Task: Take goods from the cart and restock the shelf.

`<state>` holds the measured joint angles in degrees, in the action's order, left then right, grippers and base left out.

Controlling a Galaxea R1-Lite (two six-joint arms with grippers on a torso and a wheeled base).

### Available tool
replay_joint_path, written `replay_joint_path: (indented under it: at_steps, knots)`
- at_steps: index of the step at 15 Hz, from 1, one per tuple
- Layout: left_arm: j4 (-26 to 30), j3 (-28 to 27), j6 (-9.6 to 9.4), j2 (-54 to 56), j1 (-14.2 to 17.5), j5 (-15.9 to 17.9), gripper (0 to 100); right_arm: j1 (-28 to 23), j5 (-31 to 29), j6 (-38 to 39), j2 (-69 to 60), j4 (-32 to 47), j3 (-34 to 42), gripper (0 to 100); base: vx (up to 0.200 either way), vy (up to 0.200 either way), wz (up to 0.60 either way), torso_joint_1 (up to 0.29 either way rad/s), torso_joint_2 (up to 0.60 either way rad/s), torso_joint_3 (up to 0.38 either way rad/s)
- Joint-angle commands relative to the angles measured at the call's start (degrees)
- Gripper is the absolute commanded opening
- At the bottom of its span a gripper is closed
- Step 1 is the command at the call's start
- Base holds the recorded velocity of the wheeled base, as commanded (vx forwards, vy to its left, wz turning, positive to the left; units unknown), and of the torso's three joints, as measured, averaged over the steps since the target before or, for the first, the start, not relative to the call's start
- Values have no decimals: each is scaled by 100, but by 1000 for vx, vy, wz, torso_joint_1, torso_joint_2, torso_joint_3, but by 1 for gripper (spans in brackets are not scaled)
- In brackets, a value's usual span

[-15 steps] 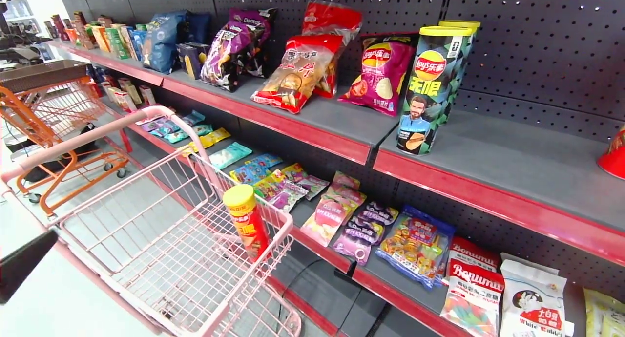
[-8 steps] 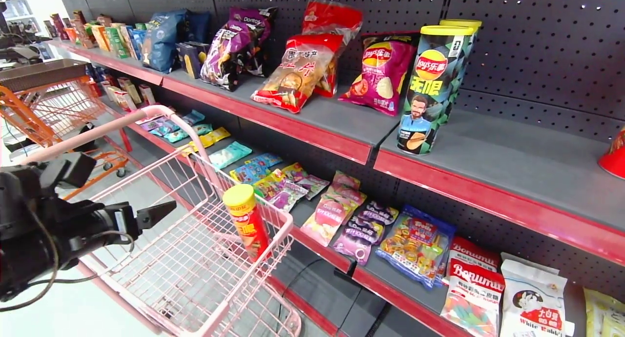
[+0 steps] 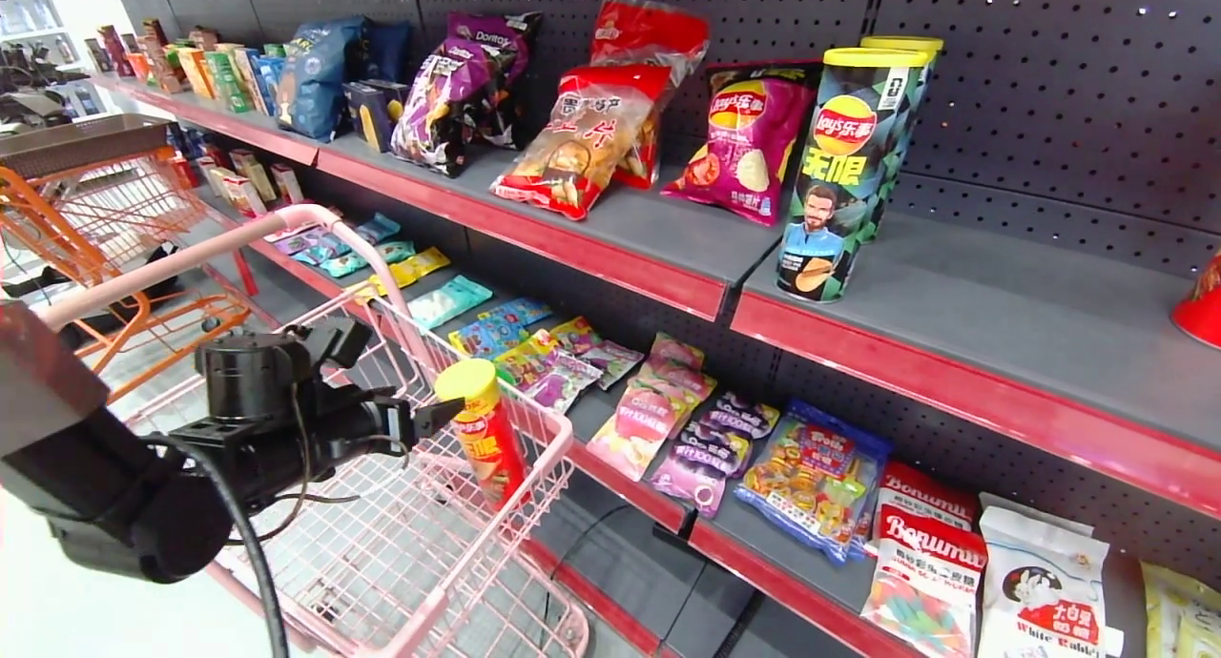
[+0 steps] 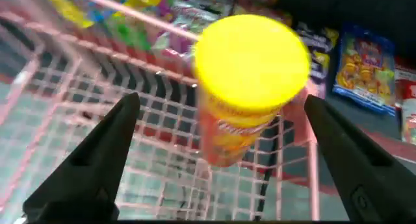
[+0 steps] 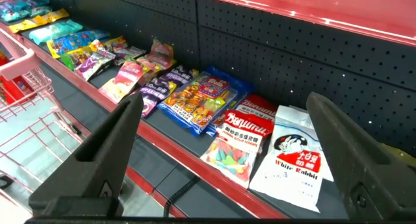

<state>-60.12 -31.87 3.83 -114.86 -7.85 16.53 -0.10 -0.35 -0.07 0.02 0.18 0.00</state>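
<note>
Head view: chip can (image 3: 484,431) stands upright in the cart (image 3: 496,534), yellow lid up, left claw (image 3: 410,372) wide beside it.

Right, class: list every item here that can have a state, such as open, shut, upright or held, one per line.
left gripper: open, aimed at the orange canister, not closed on it.
right gripper: open, holding nothing.
orange canister: upright in the pink cart, yellow lid on.
green canister: upright on the upper shelf, closed.
</note>
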Motion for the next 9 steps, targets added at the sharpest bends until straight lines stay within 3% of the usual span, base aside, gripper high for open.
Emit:
replay_joint_path:
  at_steps: [1,8,9]
  knots:
    - [-105,-224,30,-555,-287,26,100,1,0,-1,6,8,0,100,0,0,0,0,0,0]
    - [-149,-654,-14,-1135,-349,26,100,1,18,-1,-2,-1,0,100,0,0,0,0,0,0]
    - [-210,-628,-5,-1153,-428,17,0,1,18,-1,6,-1,0,100,0,0,0,0,0,0]
